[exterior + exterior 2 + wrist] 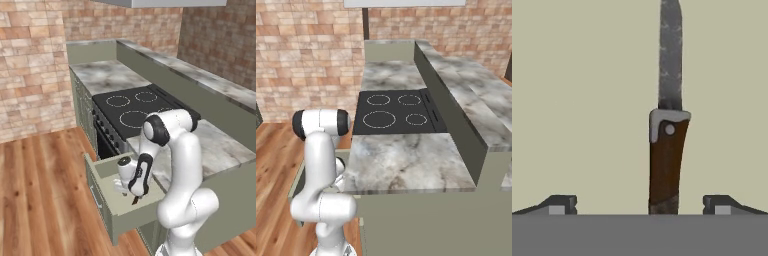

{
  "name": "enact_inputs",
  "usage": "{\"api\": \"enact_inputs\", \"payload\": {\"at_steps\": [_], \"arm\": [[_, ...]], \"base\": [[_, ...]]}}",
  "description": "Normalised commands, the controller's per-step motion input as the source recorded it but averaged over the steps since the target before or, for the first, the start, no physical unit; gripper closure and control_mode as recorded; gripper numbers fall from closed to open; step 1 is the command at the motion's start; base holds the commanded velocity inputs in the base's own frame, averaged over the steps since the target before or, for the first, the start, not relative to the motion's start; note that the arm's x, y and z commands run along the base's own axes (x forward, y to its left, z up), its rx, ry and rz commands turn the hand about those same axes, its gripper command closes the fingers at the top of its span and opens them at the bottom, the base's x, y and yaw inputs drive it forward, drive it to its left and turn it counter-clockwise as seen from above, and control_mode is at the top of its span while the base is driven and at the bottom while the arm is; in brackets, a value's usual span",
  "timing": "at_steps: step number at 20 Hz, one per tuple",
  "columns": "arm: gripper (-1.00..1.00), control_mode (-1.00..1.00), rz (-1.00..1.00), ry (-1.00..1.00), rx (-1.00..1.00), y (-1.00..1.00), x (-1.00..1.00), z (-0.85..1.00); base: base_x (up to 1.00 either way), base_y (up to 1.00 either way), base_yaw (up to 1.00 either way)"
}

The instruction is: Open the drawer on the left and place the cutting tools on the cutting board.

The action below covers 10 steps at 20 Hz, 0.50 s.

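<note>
Drawer: you have the drawer (131, 210) pulled out on the left of the stove (135, 112), its sage-green box standing open over the wood floor.
Claw: your gripper (639, 204) hangs low inside the drawer, fingers (559, 204) spread wide, gripping nothing.
Knife: the knife (668, 125) lies flat on the drawer floor between your fingertips, brown handle nearest you, grey blade pointing away.

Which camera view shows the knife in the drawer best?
The hand view: the knife lies close, its brown handle and grey blade distinct. The left base view gives a small dark tip under the arm.
</note>
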Motion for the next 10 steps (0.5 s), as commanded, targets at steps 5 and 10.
{"api": "enact_inputs", "payload": {"at_steps": [5,10], "arm": [[-1.0,-1.0,-0.13,0.0,0.0,0.47,0.0,-0.17],[-1.0,-1.0,-0.17,0.0,0.0,0.12,0.09,-0.3]], "base": [[0.0,0.0,0.0],[0.0,0.0,0.0]]}}
